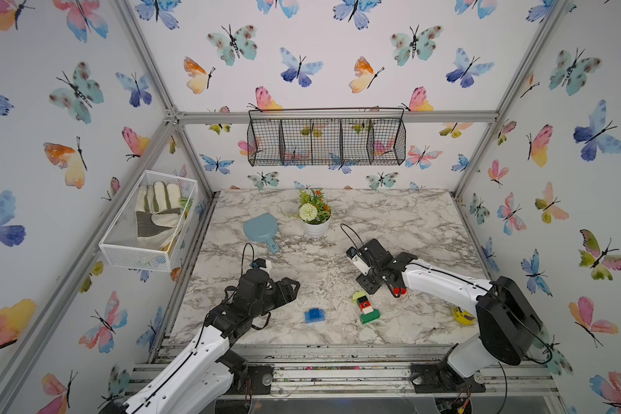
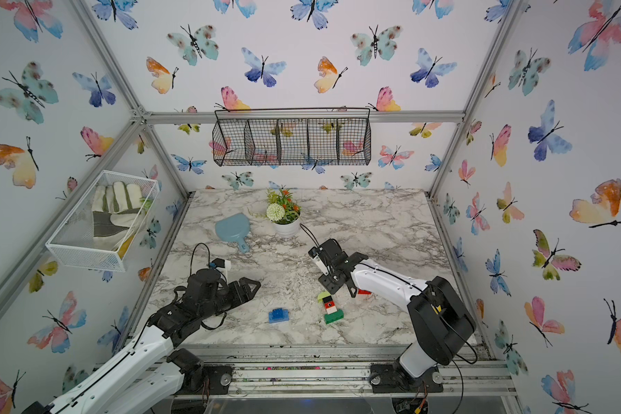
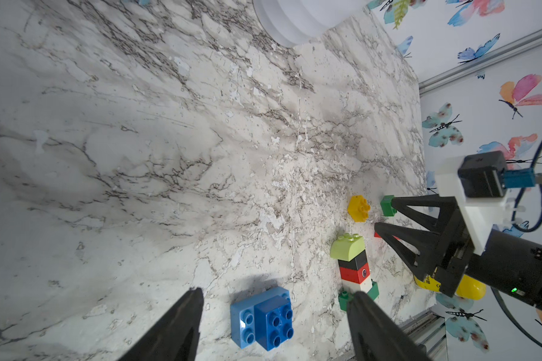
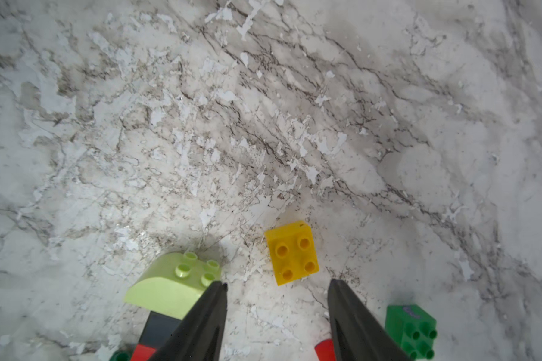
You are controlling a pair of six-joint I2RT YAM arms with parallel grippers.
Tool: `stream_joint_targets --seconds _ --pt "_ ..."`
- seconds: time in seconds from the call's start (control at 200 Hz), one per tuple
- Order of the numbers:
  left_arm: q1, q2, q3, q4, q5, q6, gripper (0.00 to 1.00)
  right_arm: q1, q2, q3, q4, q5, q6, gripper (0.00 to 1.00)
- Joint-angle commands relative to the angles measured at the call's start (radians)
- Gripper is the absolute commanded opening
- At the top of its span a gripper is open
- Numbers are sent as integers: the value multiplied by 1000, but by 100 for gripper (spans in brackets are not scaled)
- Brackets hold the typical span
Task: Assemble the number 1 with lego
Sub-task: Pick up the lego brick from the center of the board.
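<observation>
Near the front of the bench, two blue bricks sit pressed together. Just to their right a stack lies flat. It has a long green brick at the near end, then white, red with an eye, black, and a round lime brick at the far end. A yellow jar sits at the near right, partly hidden by the right arm. The left gripper hangs over the bench a little past the blue bricks and to their left. It does not touch them, and its jaws are wide open. The right gripper points down just past the lime end of the stack. Its jaws are partly open and hold nothing. A yellow brick sits right in front of their tips, studs up. A small green brick is just outside one jaw, and a red brick lies under the right arm. Farther back a blue pan lies near a white pot of flowers. On the left wall a white basket holds a glove. A black basket hangs on the back wall.
</observation>
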Motion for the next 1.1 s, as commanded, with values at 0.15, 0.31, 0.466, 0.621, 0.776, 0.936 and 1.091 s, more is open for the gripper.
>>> stream_joint_targets --seconds 0.15,0.31,0.466,0.621,0.776,0.936,1.091 --pt "7 -20 -21 14 -30 -8 77 -87 104 58 -39 -61 -171 58" --pt "8 -18 -25 24 -30 -3 77 -103 149 80 -52 -131 -184 58" --pt "11 -16 -21 25 -33 11 77 -106 183 97 -56 -159 -191 57" --pt "15 -14 -22 27 -32 17 77 -110 214 116 -69 -169 -188 51" --pt "21 -16 -24 27 -27 22 77 -112 216 109 -71 -164 -186 45" --pt "28 -15 -26 28 -21 28 76 -121 198 95 -68 -161 -184 40" --pt "34 -13 -27 31 -12 32 76 -122 203 91 -73 -169 -180 37"
